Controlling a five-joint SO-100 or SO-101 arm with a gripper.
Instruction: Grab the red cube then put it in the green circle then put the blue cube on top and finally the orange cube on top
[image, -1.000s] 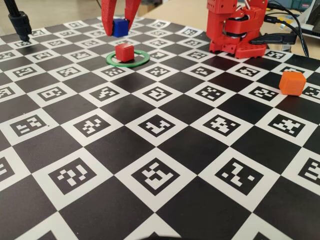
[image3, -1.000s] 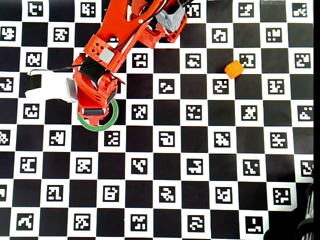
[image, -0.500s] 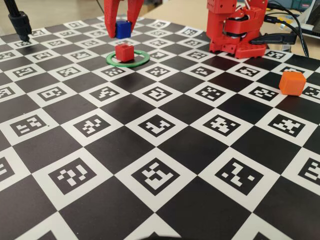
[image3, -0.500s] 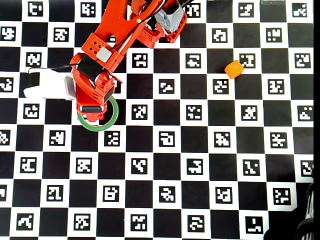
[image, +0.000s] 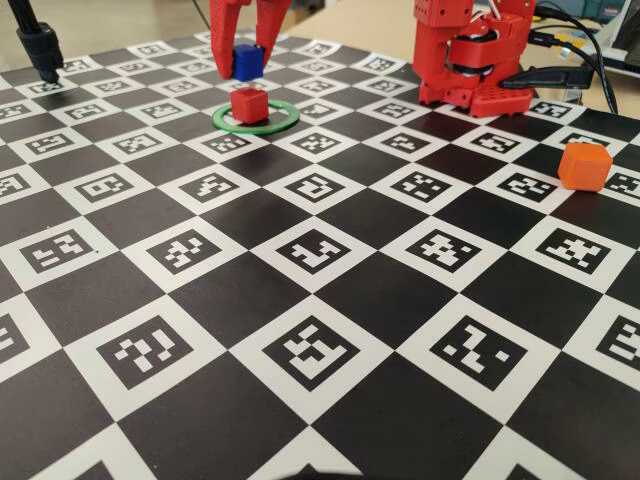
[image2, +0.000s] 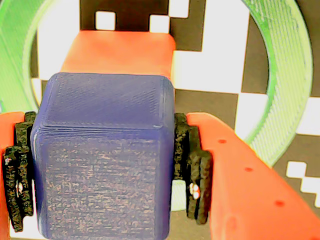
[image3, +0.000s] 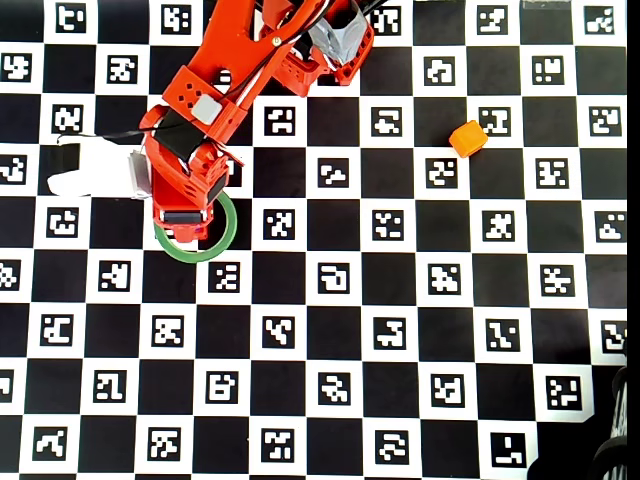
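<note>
Fingers clenched on blue cube, now shifted over and lower above red cube inside green circle. Not yet touching. Orange cube untouched on surface.

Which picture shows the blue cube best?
The wrist view: the blue cube fills the picture, pinched between the gripper's black pads, with the red cube beneath it. The fixed view shows it small, just above the red cube. In the overhead view the arm hides it.
</note>
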